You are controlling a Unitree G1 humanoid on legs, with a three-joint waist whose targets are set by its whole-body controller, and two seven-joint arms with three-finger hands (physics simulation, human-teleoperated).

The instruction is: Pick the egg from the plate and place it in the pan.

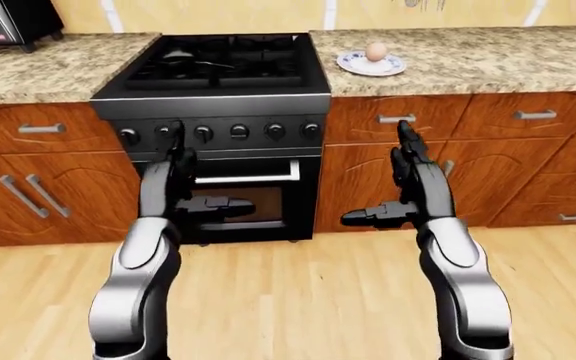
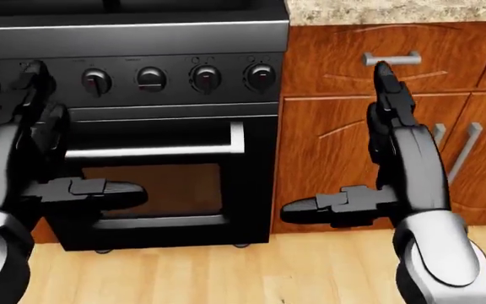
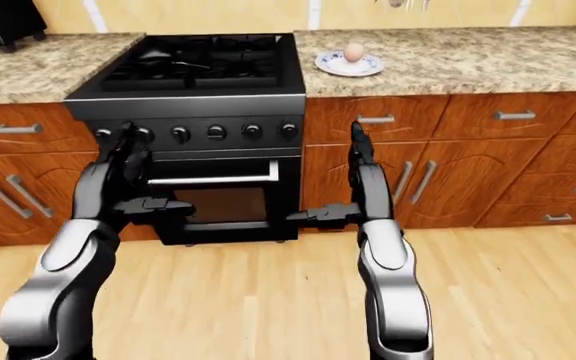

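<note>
So the egg (image 1: 376,51) sat on its little white plate (image 1: 353,65) on the granite tabletop (image 1: 488,56) at the upper right of the left-eye view, just right of the black stove (image 1: 218,82), and honestly I couldn't make out a pan among the dark burners. Both hands were up at mid-frame over the oven door and cabinets, well below the egg: left hand (image 1: 183,191) and right hand (image 1: 408,187) each had fingers spread, thumbs poking inward toward each other, gripping nothing at all.
</note>
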